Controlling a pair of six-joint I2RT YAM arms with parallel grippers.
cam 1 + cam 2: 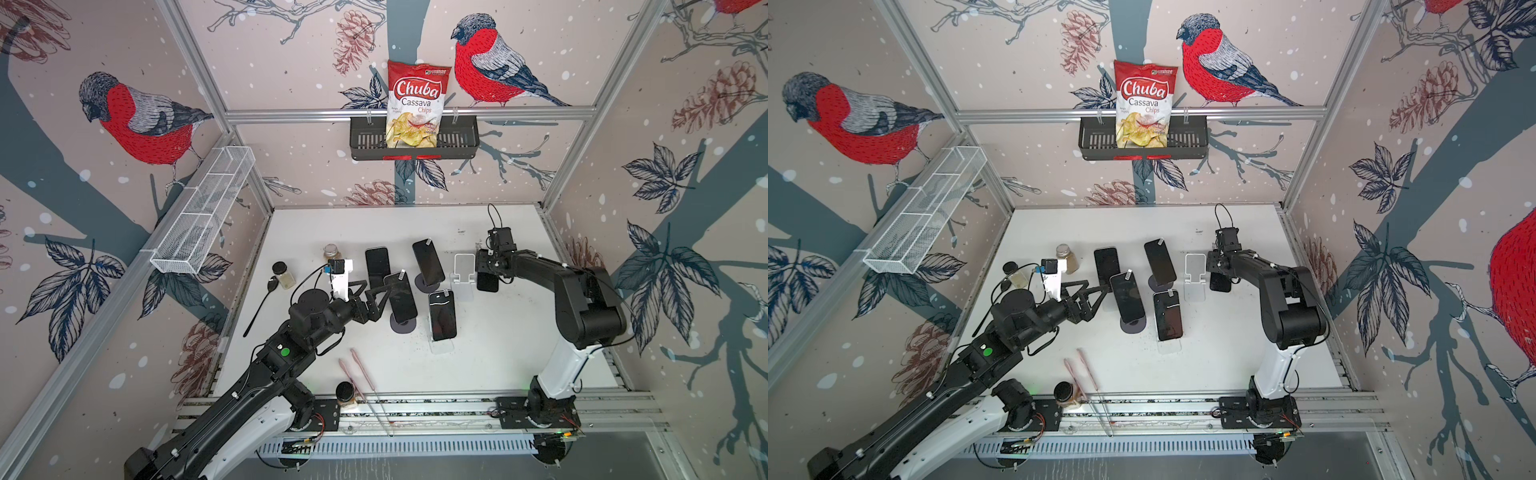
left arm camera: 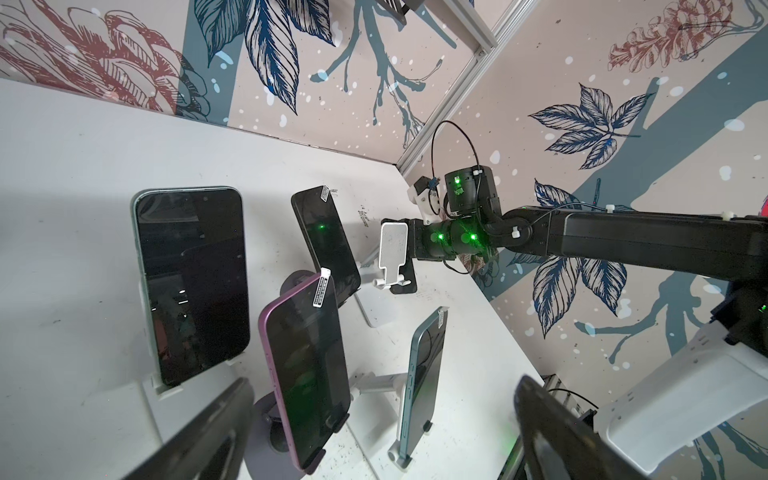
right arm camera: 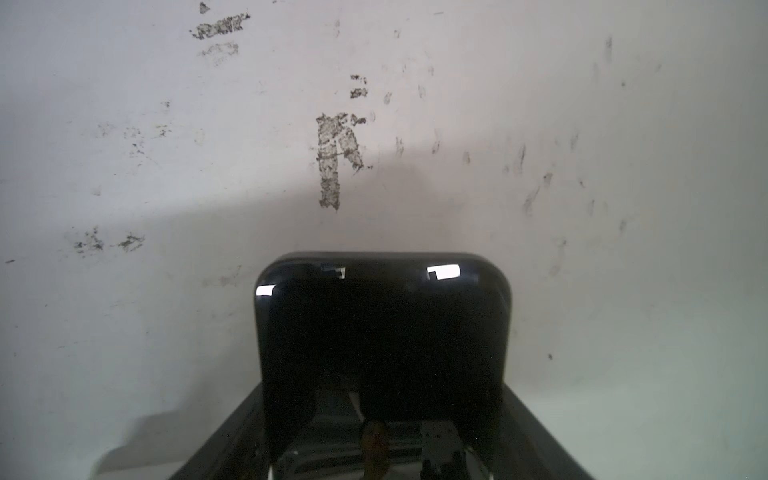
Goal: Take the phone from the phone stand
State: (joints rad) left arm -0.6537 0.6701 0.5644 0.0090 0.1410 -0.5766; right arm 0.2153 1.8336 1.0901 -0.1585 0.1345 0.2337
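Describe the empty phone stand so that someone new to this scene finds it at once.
On the white table, a cluster of dark phones leans on stands. At its right edge, next to the right gripper holding a black phone, stands a white stand. It alone carries no phone.

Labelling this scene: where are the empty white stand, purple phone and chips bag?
empty white stand (image 1: 464, 266): a top view, back plate.
purple phone (image 2: 309, 374): left wrist view, screen middle.
chips bag (image 1: 417, 95): a top view, printed front.

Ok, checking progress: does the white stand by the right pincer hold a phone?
No, the white stand is empty; the right pincer grips a black phone.
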